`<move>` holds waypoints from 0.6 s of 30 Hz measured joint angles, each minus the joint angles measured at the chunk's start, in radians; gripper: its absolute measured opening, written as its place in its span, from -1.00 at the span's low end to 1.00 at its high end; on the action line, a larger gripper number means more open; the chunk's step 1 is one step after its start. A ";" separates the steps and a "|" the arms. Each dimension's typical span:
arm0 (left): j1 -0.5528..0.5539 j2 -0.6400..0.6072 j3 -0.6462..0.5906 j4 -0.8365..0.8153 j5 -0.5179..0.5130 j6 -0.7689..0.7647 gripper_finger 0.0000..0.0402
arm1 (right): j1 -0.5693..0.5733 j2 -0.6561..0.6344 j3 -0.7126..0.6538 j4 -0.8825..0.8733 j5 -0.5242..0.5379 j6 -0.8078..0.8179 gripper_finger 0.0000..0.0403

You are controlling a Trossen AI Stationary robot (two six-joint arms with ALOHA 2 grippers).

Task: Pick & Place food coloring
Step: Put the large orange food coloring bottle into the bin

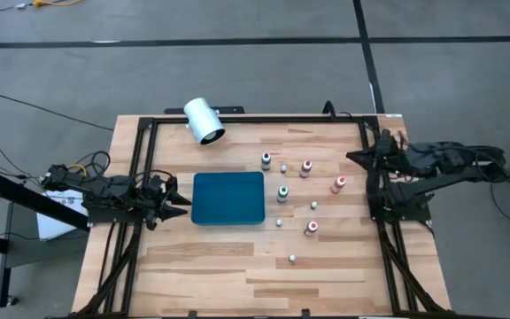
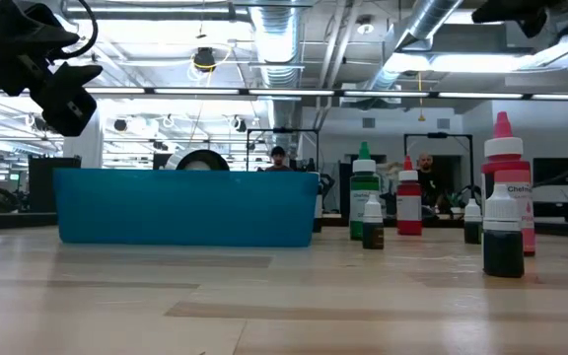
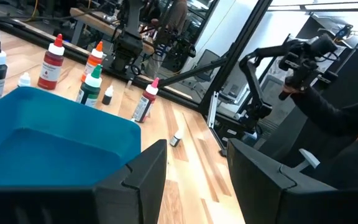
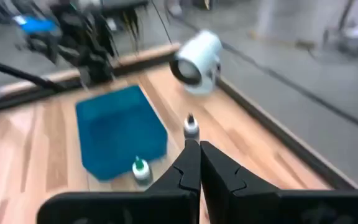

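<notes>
The food coloring is several tiny bottles standing upright on the wooden table, right of the teal tray (image 1: 228, 198): a dark-topped one (image 1: 266, 160), a green one (image 1: 283, 192) and red-topped ones (image 1: 306, 167) (image 1: 338, 184) (image 1: 312, 228). Even smaller dark bottles with white caps stand among them. My left gripper (image 1: 182, 199) is open, level at the tray's left side, with nothing between its fingers (image 3: 194, 180). My right gripper (image 1: 351, 158) is shut and empty, raised at the table's right edge, slanting down toward the bottles (image 4: 199, 155).
A large white cylinder (image 1: 204, 120) lies on its side at the table's far edge. Black frame rails (image 1: 374, 204) run along the left, right and far sides. Bare wood stretches along the near edge. People (image 2: 279, 156) show in the room behind.
</notes>
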 joint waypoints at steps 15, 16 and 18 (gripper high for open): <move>0.000 0.000 0.000 0.000 0.000 0.000 -0.20 | -0.090 0.284 0.212 -0.462 -0.237 0.351 -0.66; 0.000 0.000 0.000 0.000 0.000 0.000 -0.20 | -0.095 0.298 0.212 -0.468 -0.254 0.351 -0.62; 0.000 0.000 0.000 0.000 0.000 0.000 -0.20 | -0.104 0.324 0.213 -0.485 -0.278 0.351 -0.54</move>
